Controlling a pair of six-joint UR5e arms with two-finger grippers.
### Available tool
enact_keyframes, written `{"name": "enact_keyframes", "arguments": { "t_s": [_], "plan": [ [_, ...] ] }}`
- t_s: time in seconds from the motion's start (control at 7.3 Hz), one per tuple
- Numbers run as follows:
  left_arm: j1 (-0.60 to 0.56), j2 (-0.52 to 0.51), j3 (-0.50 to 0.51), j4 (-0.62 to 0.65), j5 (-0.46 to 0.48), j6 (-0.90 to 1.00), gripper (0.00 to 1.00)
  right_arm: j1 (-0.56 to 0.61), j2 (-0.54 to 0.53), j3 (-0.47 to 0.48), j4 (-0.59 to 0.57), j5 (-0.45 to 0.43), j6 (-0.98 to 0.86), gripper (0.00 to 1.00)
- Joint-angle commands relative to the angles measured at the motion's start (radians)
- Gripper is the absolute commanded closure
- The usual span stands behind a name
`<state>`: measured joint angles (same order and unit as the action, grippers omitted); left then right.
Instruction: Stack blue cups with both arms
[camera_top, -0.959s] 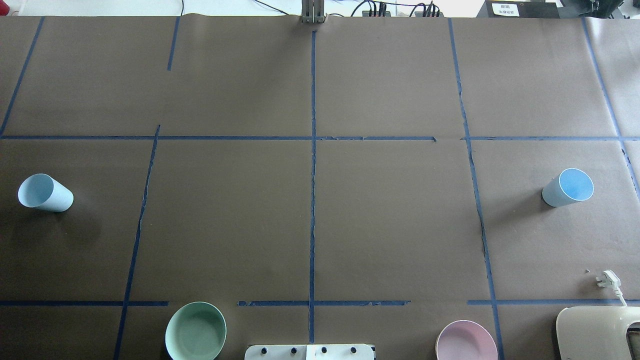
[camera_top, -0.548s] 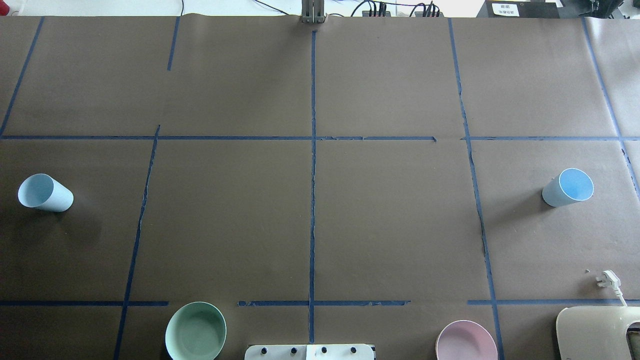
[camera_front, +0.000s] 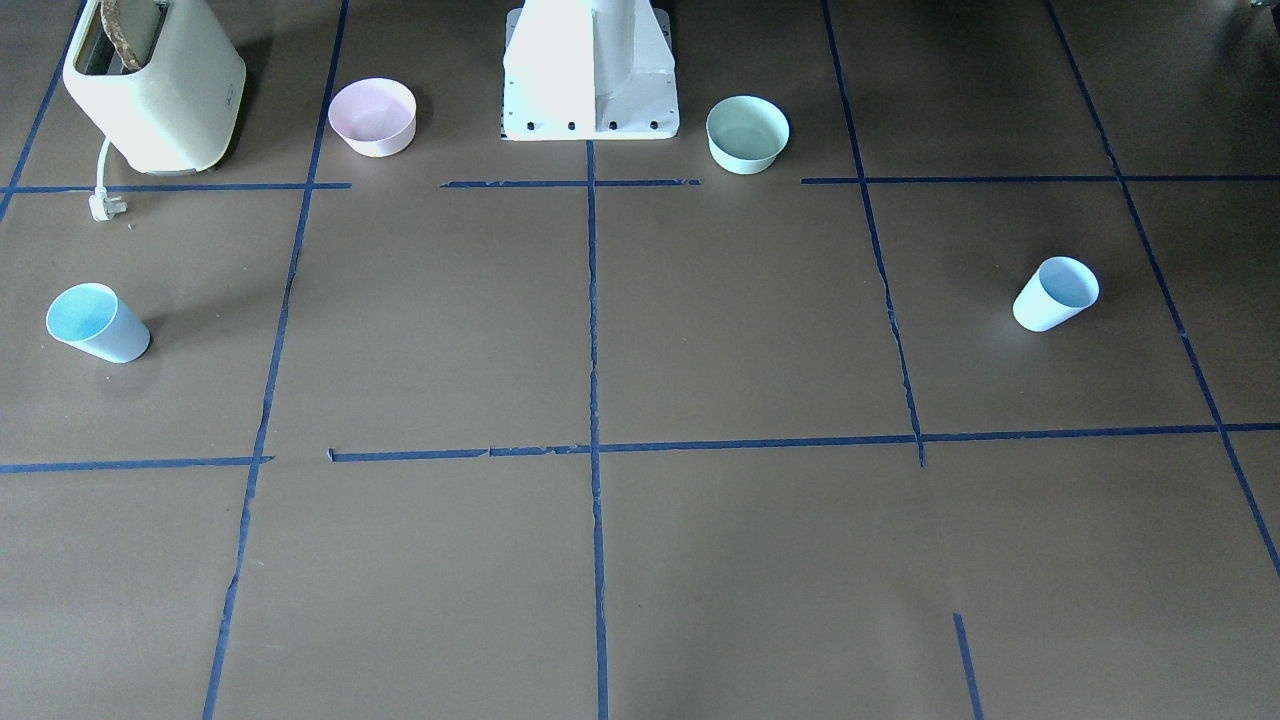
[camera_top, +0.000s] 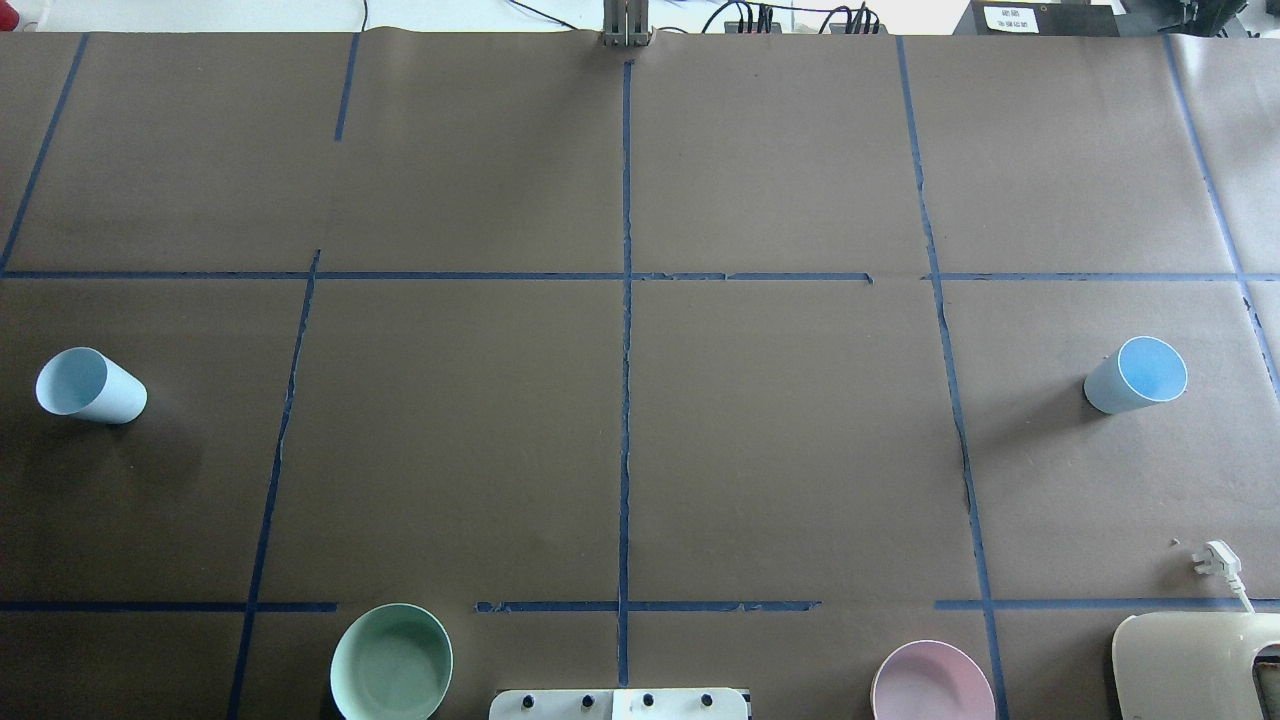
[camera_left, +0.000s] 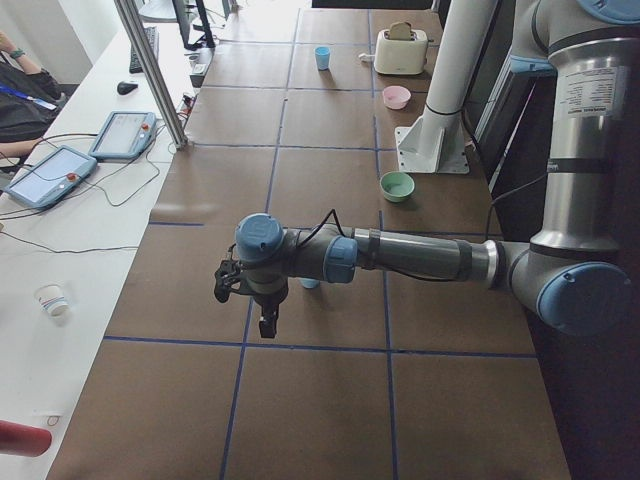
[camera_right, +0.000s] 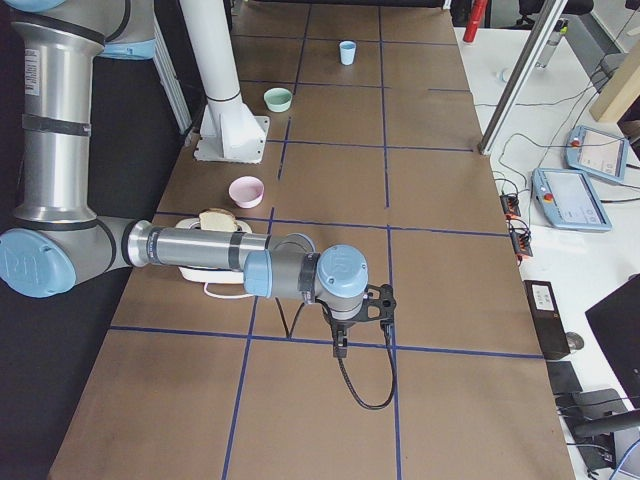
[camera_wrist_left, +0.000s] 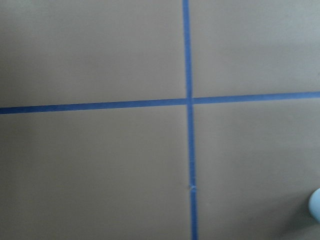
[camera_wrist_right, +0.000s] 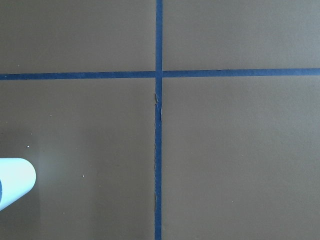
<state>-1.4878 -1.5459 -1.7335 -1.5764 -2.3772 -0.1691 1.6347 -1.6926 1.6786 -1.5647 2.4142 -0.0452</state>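
Note:
Two pale-blue cups stand upright and far apart on the brown table. One cup is at the far left, also in the front view. The other cup is at the far right, also in the front view. My left gripper shows only in the exterior left view, hanging above the table close to the left cup, which the arm partly hides. My right gripper shows only in the exterior right view. I cannot tell whether either is open or shut. The right wrist view catches a cup at its left edge.
A mint-green bowl and a pink bowl sit near the white pedestal base. A cream toaster with a loose plug stands at the near right. Blue tape lines grid the table.

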Motion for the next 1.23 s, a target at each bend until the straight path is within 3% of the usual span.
{"name": "enact_keyframes", "arguments": {
  "t_s": [0.0, 0.41, 0.55, 1.1],
  "plan": [
    [0.159, 0.023, -0.072, -0.101, -0.02, -0.262, 0.0, -0.001, 0.002, 0.001, 0.0, 0.0, -0.002, 0.0],
    [0.334, 0.081, 0.055, -0.559, 0.004, -0.611, 0.0, -0.001, 0.007, 0.0, 0.0, -0.001, -0.002, 0.0],
    [0.393, 0.081, 0.071, -0.644, 0.079, -0.695, 0.0, 0.001, 0.007, 0.0, 0.002, -0.001, -0.004, 0.0],
    [0.426, 0.083, 0.078, -0.648, 0.088, -0.707, 0.0, -0.001, 0.007, 0.0, 0.0, -0.001, -0.002, 0.0]
  ]
}}
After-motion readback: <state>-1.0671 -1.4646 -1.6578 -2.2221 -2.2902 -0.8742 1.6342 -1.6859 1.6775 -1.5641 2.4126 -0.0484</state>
